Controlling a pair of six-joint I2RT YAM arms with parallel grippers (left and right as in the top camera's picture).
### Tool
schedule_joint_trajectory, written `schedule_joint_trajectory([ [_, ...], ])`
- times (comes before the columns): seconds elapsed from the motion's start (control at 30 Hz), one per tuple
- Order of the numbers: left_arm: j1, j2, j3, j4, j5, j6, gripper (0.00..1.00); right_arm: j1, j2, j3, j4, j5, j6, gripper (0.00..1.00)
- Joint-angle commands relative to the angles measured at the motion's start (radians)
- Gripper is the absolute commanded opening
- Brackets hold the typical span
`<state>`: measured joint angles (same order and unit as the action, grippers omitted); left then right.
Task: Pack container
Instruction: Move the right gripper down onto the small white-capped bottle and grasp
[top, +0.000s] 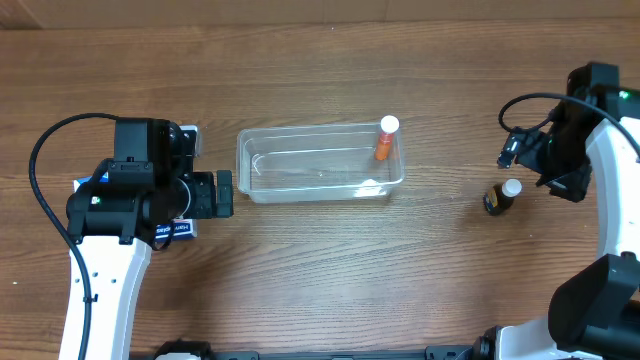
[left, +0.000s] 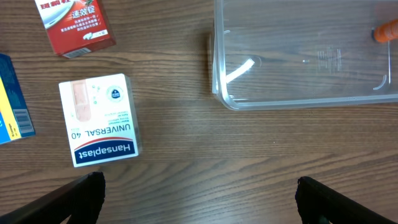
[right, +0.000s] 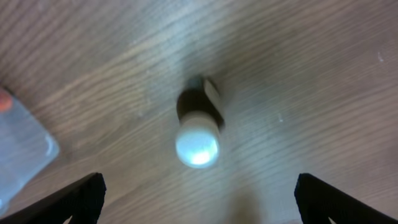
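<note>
Two sets of jaws, and both are standing wide apart with nothing between them. The left gripper (left: 199, 190) is hanging over bare wood, its dark fingers (left: 84, 193) showing only at the bottom corners of the left wrist view. Just ahead of it on the left, a white plaster box (left: 99, 121) marked Hansaplast is lying flat, label up. Beyond that a red box (left: 74, 25) is sitting at a slant, and a blue and yellow box (left: 12, 102) is poking in from the left edge.

Over on the other side, the right gripper (right: 199, 190) is hovering above a dark bottle (right: 198, 134) with a white cap. The bottle is sitting ahead of the open gap and is touching neither finger. From overhead it is standing alone on the table (top: 330, 280), well apart from everything else and to the right of the bin.

The container (top: 300, 160) is resting in the middle of the table, long side running left to right, with its near corner just ahead of the left gripper and to the right of it. An orange bottle (top: 385, 140) with a white cap is already inside, at the container's right end against the far wall. Whether it is upright or leaning, I cannot tell from here.
</note>
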<state>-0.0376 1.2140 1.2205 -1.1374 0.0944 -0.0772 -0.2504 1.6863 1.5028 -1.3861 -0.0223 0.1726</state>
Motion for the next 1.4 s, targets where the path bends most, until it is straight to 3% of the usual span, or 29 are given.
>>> schedule_joint_trajectory([
  [0.0, -0.002, 0.003, 0.024, 0.001, 0.006, -0.016, 1.00, -0.001, 0.002, -0.103, 0.077, -0.006, -0.065, 1.00],
  [0.2, -0.002, 0.003, 0.024, 0.013, 0.007, -0.016, 1.00, 0.000, 0.035, -0.181, 0.189, -0.006, -0.192, 0.90],
  [0.27, -0.002, 0.003, 0.024, 0.012, 0.007, -0.016, 1.00, 0.000, 0.035, -0.182, 0.214, -0.007, -0.227, 0.78],
  [0.37, -0.002, 0.003, 0.024, 0.012, 0.007, -0.016, 1.00, 0.000, 0.035, -0.182, 0.219, -0.006, -0.230, 0.68],
  [0.4, -0.002, 0.003, 0.024, 0.012, 0.007, -0.016, 1.00, 0.000, 0.035, -0.182, 0.221, -0.006, -0.230, 0.54],
  [0.43, -0.002, 0.003, 0.024, 0.012, 0.007, -0.016, 1.00, 0.000, 0.035, -0.182, 0.222, -0.006, -0.230, 0.49],
  [0.6, -0.002, 0.003, 0.024, 0.012, 0.007, -0.016, 1.00, 0.000, 0.035, -0.182, 0.217, -0.007, -0.230, 0.35],
  [0.73, -0.002, 0.003, 0.024, 0.012, 0.007, -0.016, 1.00, 0.000, 0.035, -0.182, 0.205, -0.007, -0.230, 0.30],
  [0.87, -0.002, 0.003, 0.024, 0.012, 0.007, -0.016, 1.00, 0.000, 0.035, -0.182, 0.196, -0.007, -0.229, 0.38],
  [1.27, -0.002, 0.003, 0.024, 0.012, 0.007, -0.016, 1.00, 0.000, 0.035, -0.182, 0.160, -0.007, -0.226, 0.40],
  [1.37, -0.002, 0.003, 0.024, 0.012, 0.007, -0.016, 1.00, 0.000, 0.035, -0.182, 0.158, -0.010, -0.225, 0.29],
])
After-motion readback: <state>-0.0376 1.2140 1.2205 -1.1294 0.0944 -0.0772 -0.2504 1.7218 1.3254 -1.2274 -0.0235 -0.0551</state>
